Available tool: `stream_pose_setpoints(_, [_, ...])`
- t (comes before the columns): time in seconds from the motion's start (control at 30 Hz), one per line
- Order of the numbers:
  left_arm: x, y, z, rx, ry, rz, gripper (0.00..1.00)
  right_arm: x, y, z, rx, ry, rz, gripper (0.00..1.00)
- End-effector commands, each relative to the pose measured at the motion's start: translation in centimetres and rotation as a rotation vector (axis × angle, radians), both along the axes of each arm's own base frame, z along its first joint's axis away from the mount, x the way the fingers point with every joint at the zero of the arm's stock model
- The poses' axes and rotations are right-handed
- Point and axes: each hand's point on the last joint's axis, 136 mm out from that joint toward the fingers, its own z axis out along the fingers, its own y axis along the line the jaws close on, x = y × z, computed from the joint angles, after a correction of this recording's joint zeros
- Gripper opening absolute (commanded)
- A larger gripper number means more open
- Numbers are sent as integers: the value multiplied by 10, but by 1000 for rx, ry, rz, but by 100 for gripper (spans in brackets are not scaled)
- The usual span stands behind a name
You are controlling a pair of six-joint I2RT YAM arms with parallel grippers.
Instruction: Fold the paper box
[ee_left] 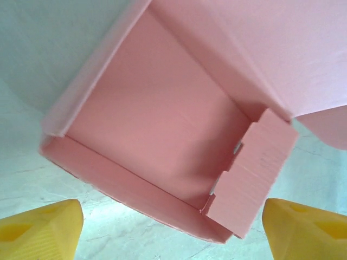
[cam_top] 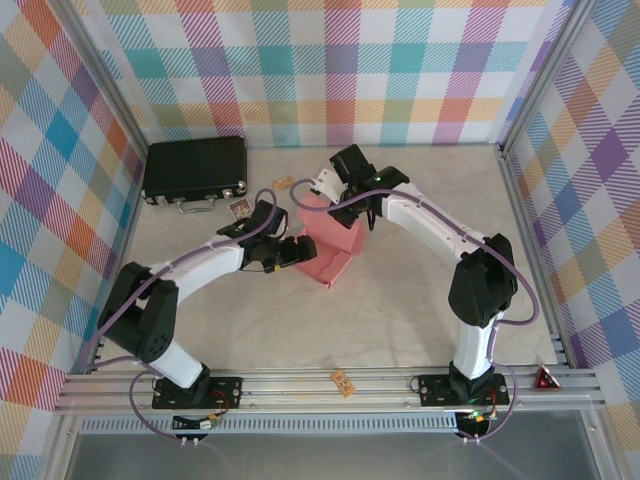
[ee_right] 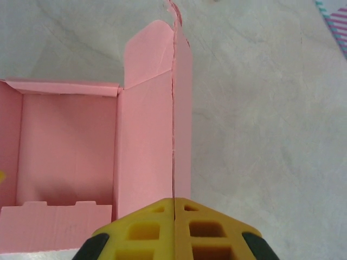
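**Box half up, one flap pinched: tear and slip risks**

Logged salmon-pink thin-card paper box point(cam_top: 335, 250) near the middle of the pale surface point(cam_top: 420, 300), slightly toward its far edge. Well apart from black rectangular hard case point(cam_top: 195, 170) in the far left corner. Partly formed: floor flat, low side walls raised, notched end tab point(ee_left: 255, 168) standing loose.

Found right end effector point(ee_right: 173, 216) pressed together on tall upright flap point(ee_right: 146, 135), card edge sandwiched between the yellow pads. Found left end effector point(ee_left: 173, 238) spread wide just short of the box's wall, apparently touching nothing.

Risks, by judgement:
- Pulling the pinched flap off its crease line: likely to tear thin card or drag the whole box across the surface.
- Closing the left on a wall instead of the tab: likely to crush or buckle it.
- Releasing the flap before the tab locks: likely spring-back.
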Motion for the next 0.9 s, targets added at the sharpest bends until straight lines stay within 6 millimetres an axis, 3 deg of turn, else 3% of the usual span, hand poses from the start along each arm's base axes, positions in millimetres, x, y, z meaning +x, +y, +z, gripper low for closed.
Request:
stream_pose_setpoints(0.0, [6, 34, 9, 93, -44, 31, 85, -3, 8, 7, 3, -53, 88, 1])
stream_pose_setpoints(0.13, [24, 54, 10, 136, -51, 15, 82, -5, 15, 9, 17, -67, 134, 1])
stream_pose_setpoints(0.33, [43, 41, 7, 109, -76, -127, 80, -2, 22, 3, 18, -73, 167, 1])
stream_pose_setpoints(0.6, [40, 25, -14, 25, -30, -169, 77, 3, 29, -3, 11, -89, 207, 1])
stream_pose_setpoints(0.87, [31, 10, -26, -92, 45, -97, 60, 4, 37, -3, 36, -95, 241, 3])
